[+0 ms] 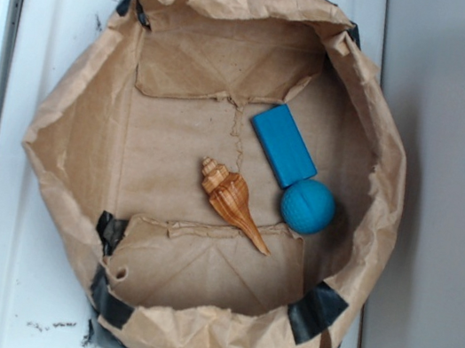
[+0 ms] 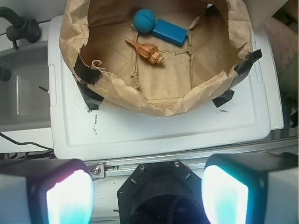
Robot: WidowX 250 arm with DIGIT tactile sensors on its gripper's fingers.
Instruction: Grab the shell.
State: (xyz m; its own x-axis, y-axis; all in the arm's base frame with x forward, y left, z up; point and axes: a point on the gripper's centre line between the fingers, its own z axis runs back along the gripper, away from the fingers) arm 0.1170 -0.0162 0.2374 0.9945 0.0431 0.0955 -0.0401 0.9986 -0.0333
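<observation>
Inside bag (image 1: pixel 81 111): shell (image 1: pixel 230 199); unlabelled.

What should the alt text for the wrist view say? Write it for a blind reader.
An orange-brown shell lies on the floor of a crumpled brown paper basin, beside a blue ball and a blue block. The basin sits on a white lid, and the gripper hangs outside it, jaws open and empty.
</observation>
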